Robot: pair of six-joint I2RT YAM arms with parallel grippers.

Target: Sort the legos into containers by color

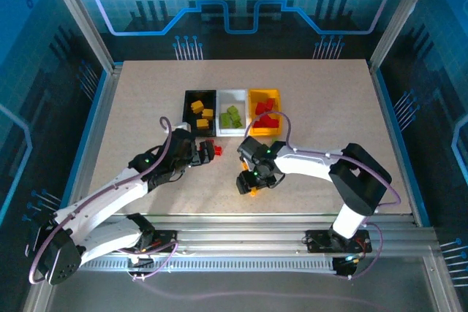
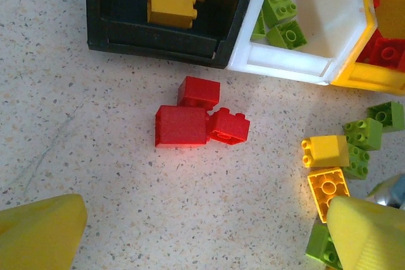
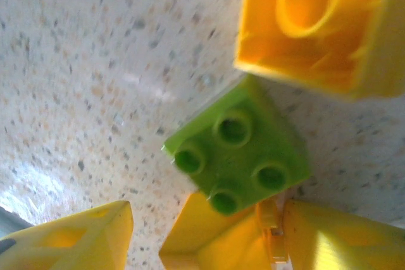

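Three bins stand in a row: the black bin holds yellow bricks, the white bin green ones, the yellow bin red ones. Three red bricks lie on the table just in front of the black bin. My left gripper is open beside them, with bare table between its fingers. My right gripper is low over a small pile, open. A yellow brick lies between its fingers, against the right one. A green brick and an upturned yellow brick lie just beyond.
More green and yellow bricks lie loose on the table right of the red ones, in front of the white bin and yellow bin. The speckled tabletop is bounded by a metal frame.
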